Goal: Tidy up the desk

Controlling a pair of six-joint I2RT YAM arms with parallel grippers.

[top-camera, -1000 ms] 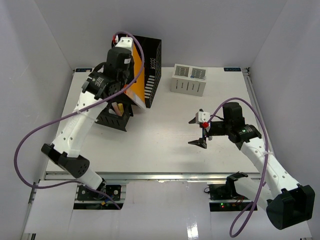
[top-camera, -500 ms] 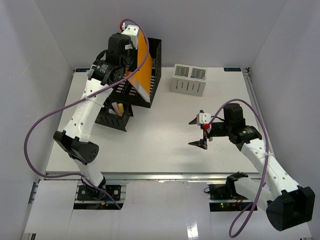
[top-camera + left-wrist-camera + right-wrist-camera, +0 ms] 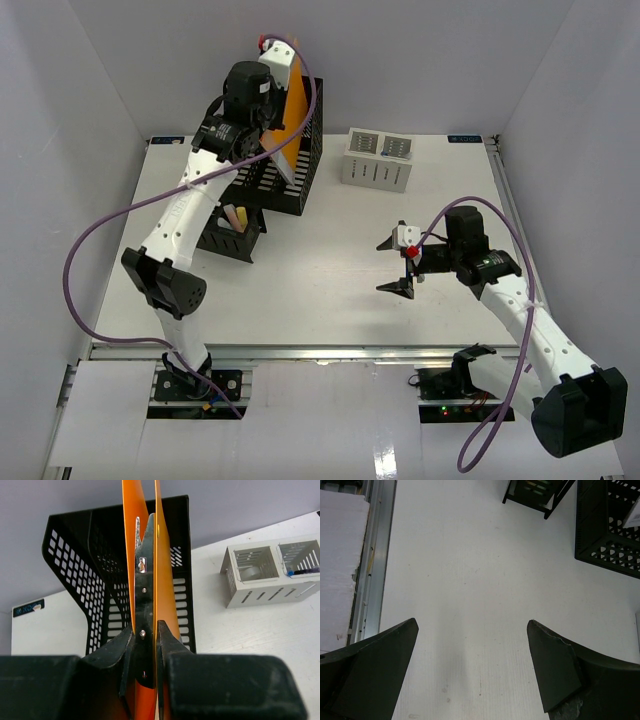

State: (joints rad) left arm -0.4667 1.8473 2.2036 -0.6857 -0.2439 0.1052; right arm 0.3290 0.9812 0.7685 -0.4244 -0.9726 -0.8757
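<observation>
The desk (image 3: 330,300) is a white tabletop with a metal rail (image 3: 320,350) along its front edge. My left gripper (image 3: 268,128) is shut on an orange folder (image 3: 291,108) and holds it upright, edge-on, over the black mesh file rack (image 3: 300,175) at the back left. In the left wrist view the folder (image 3: 165,580) runs up between my fingers (image 3: 146,630), with the rack (image 3: 100,580) behind and below it. My right gripper (image 3: 395,265) is open and empty above the bare desk (image 3: 470,580) at the middle right; its fingertips (image 3: 540,635) are wide apart.
A light grey slotted organizer box (image 3: 377,160) stands at the back centre, also in the left wrist view (image 3: 272,572). A small black tray (image 3: 232,232) with pink and yellow items sits in front of the rack. White walls enclose three sides.
My left arm has carried the orange folder up, back and to the right, over the mesh rack, and the folder now stands more upright. The right arm has not moved.
</observation>
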